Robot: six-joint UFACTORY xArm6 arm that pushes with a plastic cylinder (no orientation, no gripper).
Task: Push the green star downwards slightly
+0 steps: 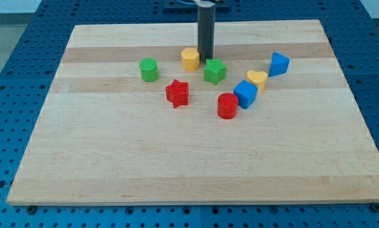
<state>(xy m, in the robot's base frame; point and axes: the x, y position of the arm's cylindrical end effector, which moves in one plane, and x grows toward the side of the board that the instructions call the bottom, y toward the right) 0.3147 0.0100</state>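
The green star [215, 71] lies on the wooden board [189, 152], above the view's middle. My tip [206, 60] stands just above the star's upper left edge, touching or nearly touching it. The rod rises straight up to the view's top. A yellow hexagon [190, 58] sits right beside the tip on its left.
A green cylinder [149, 69] is at the left. A red star [177, 93] lies below and left of the green star. A red cylinder [227, 106], a blue cube [245, 94], a yellow heart [256, 79] and a blue triangular block [278, 63] lie to the right.
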